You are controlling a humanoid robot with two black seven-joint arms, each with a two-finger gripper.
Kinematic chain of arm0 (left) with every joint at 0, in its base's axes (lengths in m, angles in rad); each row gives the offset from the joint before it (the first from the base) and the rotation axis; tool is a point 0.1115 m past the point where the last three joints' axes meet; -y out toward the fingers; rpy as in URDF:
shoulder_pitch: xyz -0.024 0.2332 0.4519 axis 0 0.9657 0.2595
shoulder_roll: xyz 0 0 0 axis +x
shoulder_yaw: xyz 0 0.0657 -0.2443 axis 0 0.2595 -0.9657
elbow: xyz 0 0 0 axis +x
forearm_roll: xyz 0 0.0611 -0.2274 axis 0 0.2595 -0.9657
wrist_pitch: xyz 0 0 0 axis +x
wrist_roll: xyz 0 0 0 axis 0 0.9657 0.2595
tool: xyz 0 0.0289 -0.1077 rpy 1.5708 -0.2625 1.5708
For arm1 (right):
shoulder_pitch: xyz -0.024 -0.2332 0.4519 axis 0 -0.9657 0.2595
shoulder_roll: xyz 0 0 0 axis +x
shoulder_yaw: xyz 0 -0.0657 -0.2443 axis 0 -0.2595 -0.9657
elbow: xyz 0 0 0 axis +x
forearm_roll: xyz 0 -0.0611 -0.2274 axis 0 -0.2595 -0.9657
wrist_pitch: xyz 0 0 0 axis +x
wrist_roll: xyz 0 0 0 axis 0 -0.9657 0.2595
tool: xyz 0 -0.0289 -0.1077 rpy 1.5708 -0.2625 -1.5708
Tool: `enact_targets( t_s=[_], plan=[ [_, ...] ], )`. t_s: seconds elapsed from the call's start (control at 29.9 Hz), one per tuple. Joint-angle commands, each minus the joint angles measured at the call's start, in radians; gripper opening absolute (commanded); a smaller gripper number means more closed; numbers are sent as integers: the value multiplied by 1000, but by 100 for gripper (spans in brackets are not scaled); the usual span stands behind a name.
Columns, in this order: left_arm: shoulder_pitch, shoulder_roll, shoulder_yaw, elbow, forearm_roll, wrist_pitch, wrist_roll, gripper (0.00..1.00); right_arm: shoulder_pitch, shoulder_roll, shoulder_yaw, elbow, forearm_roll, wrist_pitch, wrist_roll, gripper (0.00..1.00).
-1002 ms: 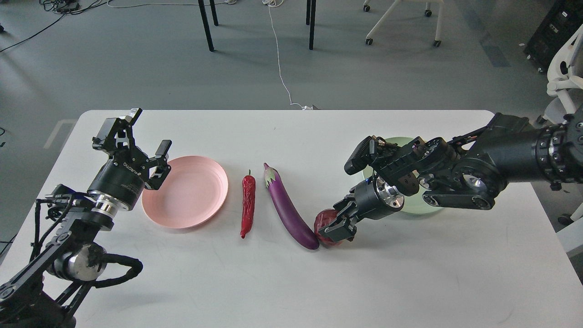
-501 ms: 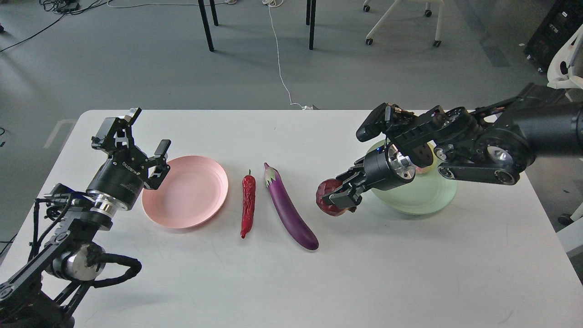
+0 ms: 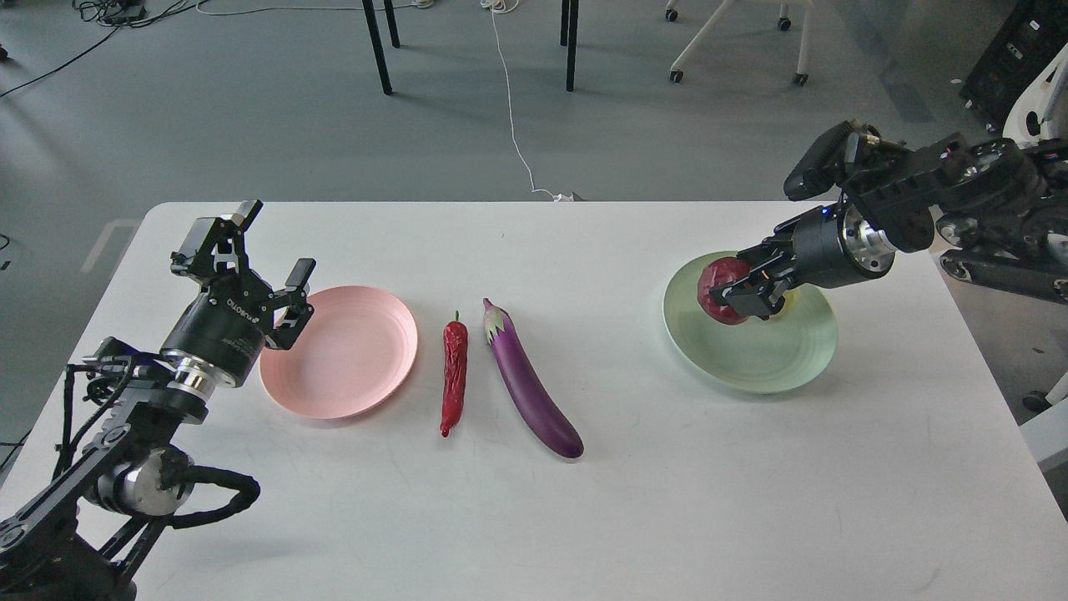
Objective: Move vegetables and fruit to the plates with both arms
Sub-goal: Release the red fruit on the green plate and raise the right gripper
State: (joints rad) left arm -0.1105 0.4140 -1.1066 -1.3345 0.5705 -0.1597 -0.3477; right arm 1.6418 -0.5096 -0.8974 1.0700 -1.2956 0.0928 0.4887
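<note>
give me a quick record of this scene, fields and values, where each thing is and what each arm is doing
right gripper: shut on red fruit, over green plate
yellow fruit: mostly hidden behind the right gripper, on the green plate
left gripper: open, holds nothing, beside pink plate
pink plate: bare
chili: on table, right of pink plate
eggplant: on table, right of chili

On the surface [image 3: 534,517], left to right — plate [image 3: 338,351], chili [image 3: 454,377], eggplant [image 3: 530,392], second plate [image 3: 751,355] — a round fruit [image 3: 721,288] over the last.
</note>
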Motion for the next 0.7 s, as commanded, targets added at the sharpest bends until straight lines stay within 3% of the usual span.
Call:
enact_targets(
  t_s=[0.0, 0.17, 0.4, 0.67],
  plan=[
    [0, 0, 2, -2, 0, 0, 1, 98, -48, -9, -5, -31, 1, -1, 0, 58],
    [0, 3, 2, -2, 0, 0, 1, 98, -80, -15, 6, -50, 4, -10, 0, 93],
    [-8, 35, 2, 0, 0, -11, 0, 98, -88, -75, 115, -38, 42, -13, 0, 96],
    [-47, 111, -1, -2, 0, -64, -31, 98, -305, -142, 532, -32, 617, -4, 0, 97]
  ],
)
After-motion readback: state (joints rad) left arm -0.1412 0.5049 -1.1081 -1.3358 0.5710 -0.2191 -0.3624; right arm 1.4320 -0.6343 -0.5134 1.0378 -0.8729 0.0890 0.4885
